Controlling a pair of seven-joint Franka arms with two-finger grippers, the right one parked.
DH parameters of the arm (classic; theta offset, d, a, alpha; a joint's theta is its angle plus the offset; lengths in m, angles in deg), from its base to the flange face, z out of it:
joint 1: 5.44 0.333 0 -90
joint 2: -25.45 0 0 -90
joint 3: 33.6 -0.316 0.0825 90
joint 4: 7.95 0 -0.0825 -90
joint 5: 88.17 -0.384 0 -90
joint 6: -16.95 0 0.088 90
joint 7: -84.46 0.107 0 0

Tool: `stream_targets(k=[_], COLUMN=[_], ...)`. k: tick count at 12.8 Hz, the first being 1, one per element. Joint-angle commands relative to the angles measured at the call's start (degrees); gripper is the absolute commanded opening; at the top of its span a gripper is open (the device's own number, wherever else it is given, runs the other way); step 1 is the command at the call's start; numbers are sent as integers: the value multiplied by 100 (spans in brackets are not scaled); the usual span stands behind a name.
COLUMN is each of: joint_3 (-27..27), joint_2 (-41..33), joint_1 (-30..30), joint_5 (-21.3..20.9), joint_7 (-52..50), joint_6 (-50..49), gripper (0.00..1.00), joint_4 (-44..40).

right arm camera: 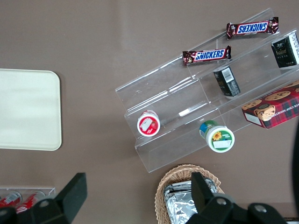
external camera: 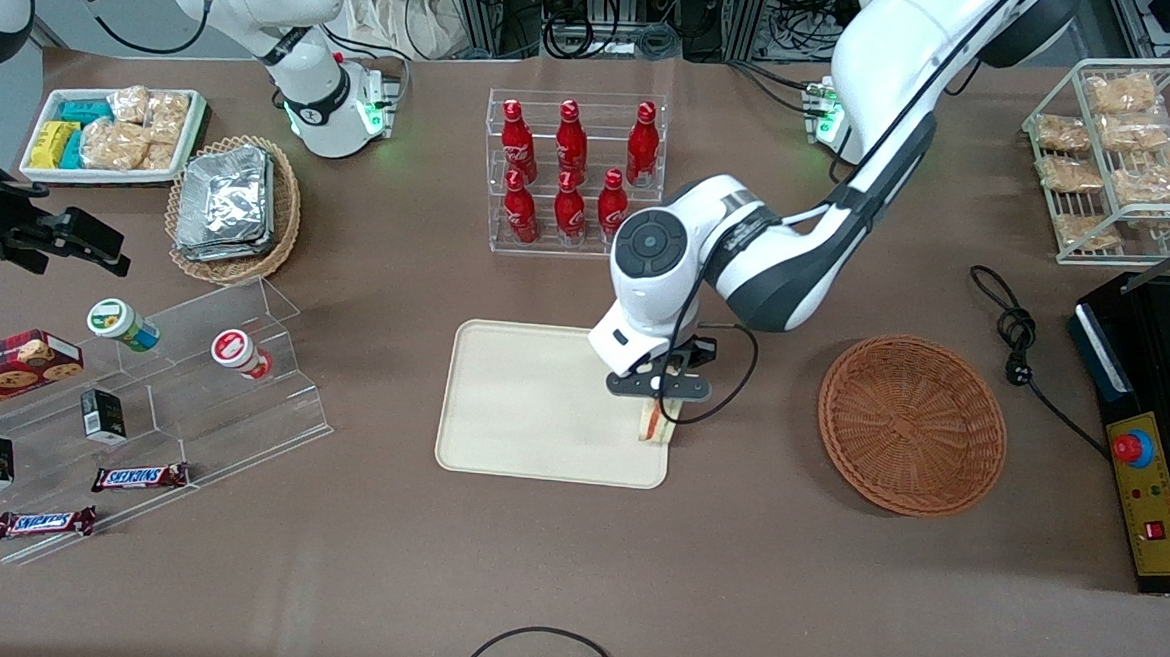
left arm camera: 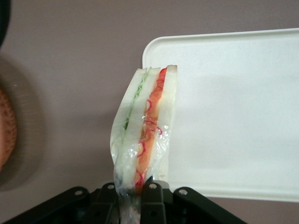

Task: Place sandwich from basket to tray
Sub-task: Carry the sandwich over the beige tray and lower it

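Note:
My gripper [external camera: 663, 398] [left arm camera: 131, 196] is shut on the sandwich [external camera: 654, 424] [left arm camera: 144, 126], a clear-wrapped wedge of white bread with green and orange-red filling. The sandwich hangs over the cream tray [external camera: 531, 406] [left arm camera: 233, 107], at the corner nearest the front camera on the basket's side, partly past the rim. Whether it touches the tray I cannot tell. The reddish-brown wicker basket [external camera: 910, 423] [left arm camera: 5, 126] lies empty beside the tray, toward the working arm's end of the table.
A clear rack of red bottles [external camera: 573, 173] stands farther from the front camera than the tray. A black cable and plug [external camera: 1017, 336] and a black machine [external camera: 1156, 419] lie past the basket. A tan basket with foil packs [external camera: 234, 208] and an acrylic stand [external camera: 156, 386] sit toward the parked arm's end.

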Motion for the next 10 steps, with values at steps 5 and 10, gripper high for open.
stream_targets(k=[5, 10], joint_3=[-42, -42], joint_2=[889, 924], joint_1=[-321, -312], joint_5=[-985, -1011], joint_7=[-985, -950], joint_6=[410, 541], gripper=[0, 97], joint_4=[-419, -411])
